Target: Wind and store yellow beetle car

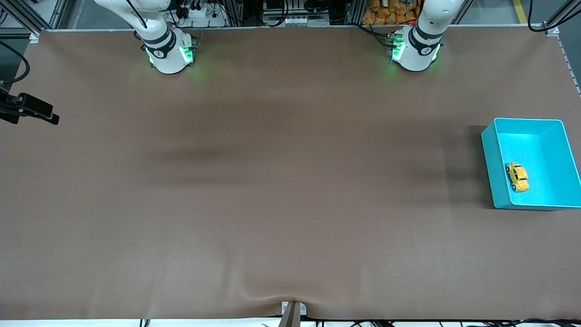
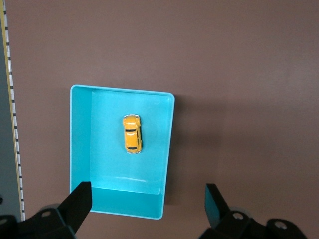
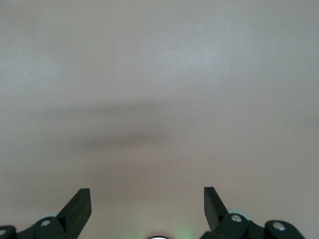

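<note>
The yellow beetle car lies on its wheels inside the teal bin at the left arm's end of the table. It sits near the bin wall that faces the table's middle. The left wrist view shows the car from high above in the bin. My left gripper is open and empty, held high over one end of the bin. My right gripper is open and empty over bare brown table. Only my right gripper shows in the front view.
The brown table mat spreads across the whole surface. My black right gripper juts in at the right arm's end. Both arm bases stand along the edge farthest from the front camera.
</note>
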Controlling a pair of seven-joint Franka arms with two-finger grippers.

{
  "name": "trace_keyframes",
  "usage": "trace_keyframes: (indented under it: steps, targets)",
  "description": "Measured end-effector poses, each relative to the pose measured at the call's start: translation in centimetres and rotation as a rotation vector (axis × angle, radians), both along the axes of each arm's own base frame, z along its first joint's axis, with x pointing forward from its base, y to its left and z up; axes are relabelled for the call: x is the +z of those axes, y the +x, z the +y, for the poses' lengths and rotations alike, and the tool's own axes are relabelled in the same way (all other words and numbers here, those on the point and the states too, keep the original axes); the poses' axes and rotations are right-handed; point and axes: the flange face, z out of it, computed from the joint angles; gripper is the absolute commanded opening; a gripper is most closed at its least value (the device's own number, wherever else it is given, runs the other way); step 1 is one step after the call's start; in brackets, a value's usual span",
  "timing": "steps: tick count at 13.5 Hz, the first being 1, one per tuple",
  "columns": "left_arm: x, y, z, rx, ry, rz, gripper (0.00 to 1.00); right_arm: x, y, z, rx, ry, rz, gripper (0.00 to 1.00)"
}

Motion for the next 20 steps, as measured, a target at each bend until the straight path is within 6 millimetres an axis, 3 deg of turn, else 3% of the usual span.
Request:
trace_keyframes:
  steps: [3, 7, 10, 14, 20]
  targets:
    - [2.5, 0.0, -3.2, -0.012, -0.018, -0.039, 1.00, 0.0, 0.0, -0.2, -0.004, 0.000, 0.001, 1.00]
    - [5.3, -1.9, -6.7, 0.059, -0.053, -0.021, 1.00, 0.0, 0.0, -0.4, -0.007, 0.000, 0.002, 1.00]
    - [5.5, -2.9, -8.0, 0.078, -0.049, 0.005, 1.00, -0.1, 0.0, -0.4, -0.008, 0.000, 0.003, 1.00]
    - [5.1, -4.2, -11.4, 0.056, -0.033, 0.028, 1.00, -0.1, -0.1, -0.5, -0.009, 0.000, 0.004, 1.00]
    - [5.8, -5.6, -12.4, 0.040, -0.032, 0.024, 1.00, -0.1, -0.1, -0.5, -0.009, 0.000, 0.005, 1.00]
